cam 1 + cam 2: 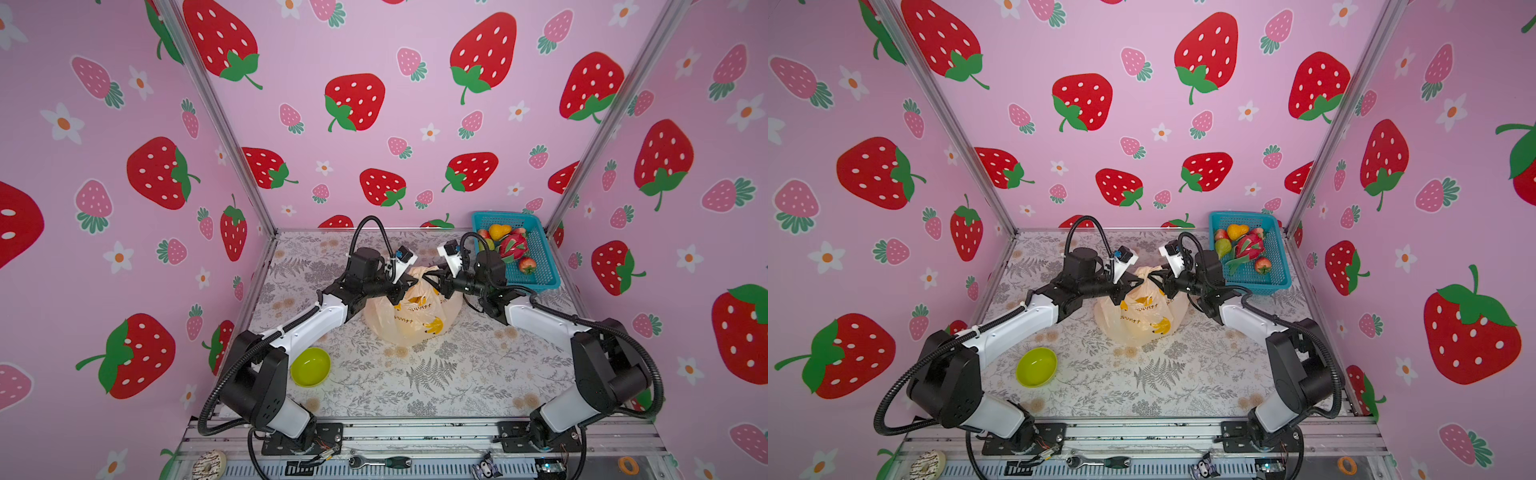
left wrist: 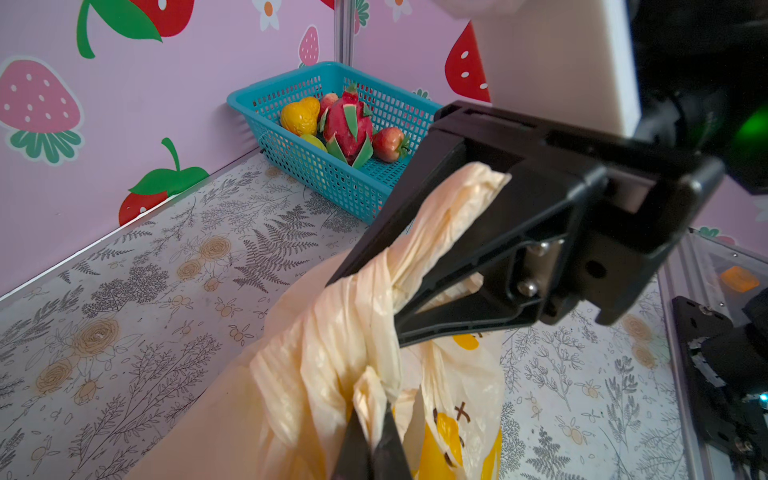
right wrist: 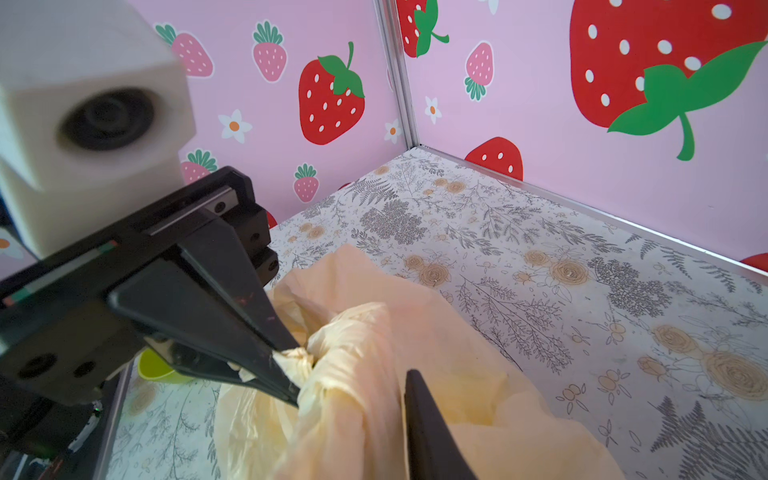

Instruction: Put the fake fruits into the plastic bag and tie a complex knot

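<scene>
Now your left gripper (image 3: 286, 376) is pinched tight on a tuft of the plastic bag (image 1: 415, 328) at its bunched top. Your right gripper (image 2: 365, 309) has its jaws parted, with one twisted handle running between them. The bag sits on the table (image 1: 436, 378) midway between the arms, its handles wound together at the top. The fake fruits (image 1: 513, 246) you can see lie in the teal basket (image 1: 542, 262), tucked into the far right corner. In both top views your right wrist crowds the basket's left wall. The yellow showing on the bag is banana print. Your open room is the bare cloth in front of the bag, up to the near metal rail (image 1: 415, 432), and the far left corner. A green bowl (image 1: 310, 367) sits just beside your left elbow.
</scene>
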Available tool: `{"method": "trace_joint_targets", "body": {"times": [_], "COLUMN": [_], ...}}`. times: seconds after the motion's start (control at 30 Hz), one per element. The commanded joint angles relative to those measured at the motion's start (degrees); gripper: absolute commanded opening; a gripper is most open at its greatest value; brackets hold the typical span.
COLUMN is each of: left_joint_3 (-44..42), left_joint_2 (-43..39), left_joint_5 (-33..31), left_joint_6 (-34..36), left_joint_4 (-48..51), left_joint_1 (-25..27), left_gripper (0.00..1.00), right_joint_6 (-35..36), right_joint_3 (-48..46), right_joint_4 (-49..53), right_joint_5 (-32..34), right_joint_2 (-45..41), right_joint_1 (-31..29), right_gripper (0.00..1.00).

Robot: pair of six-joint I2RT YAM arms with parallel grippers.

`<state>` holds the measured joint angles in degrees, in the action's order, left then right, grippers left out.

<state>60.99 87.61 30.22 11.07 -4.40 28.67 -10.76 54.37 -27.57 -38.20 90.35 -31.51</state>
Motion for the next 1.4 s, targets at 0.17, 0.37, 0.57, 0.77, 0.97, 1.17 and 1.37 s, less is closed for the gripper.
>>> {"method": "trace_joint_targets", "body": {"times": [0.17, 0.37, 0.57, 0.77, 0.97, 1.17, 1.37], "left_joint_3": [1.16, 1.42, 1.73, 1.66, 1.64, 1.74, 1.50], "left_joint_2": [-0.47, -0.60, -0.65, -0.80, -0.29, -0.32, -0.15], "left_joint_5": [-0.85, -0.99, -1.19, -1.13, -0.84, -0.91, -1.40], "left_joint_6": [4.12, 5.14, 5.28, 6.36, 7.91, 8.64, 9.40], "left_joint_4": [3.61, 4.40, 4.76, 5.23, 5.60, 6.00, 6.37], "left_joint_1": [0.15, 0.15, 0.16, 0.16, 0.16, 0.21, 0.25], "left_gripper": [0.00, 0.00, 0.00, 0.00, 0.00, 0.00, 0.01], "right_joint_6": [4.44, 3.76, 3.94, 4.15, -1.02, -2.07, -2.82], "right_joint_3": [3.98, 4.90, 5.18, 5.69, 5.79, 5.88, 6.32], "right_joint_4": [5.66, 6.31, 7.12, 9.01, 4.52, 3.13, 1.61], "right_joint_5": [-4.03, -5.18, -5.78, -4.90, -6.77, -6.36, -5.76], "right_joint_2": [0.40, 1.49, 1.79, 1.45, 3.58, 4.95, 5.37], "right_joint_1": [0.48, 0.48, 0.48, 0.79, 0.64, 0.14, -0.65], "right_gripper": [0.34, 0.39, 0.42, 0.44, 0.44, 0.42, 0.27]}}
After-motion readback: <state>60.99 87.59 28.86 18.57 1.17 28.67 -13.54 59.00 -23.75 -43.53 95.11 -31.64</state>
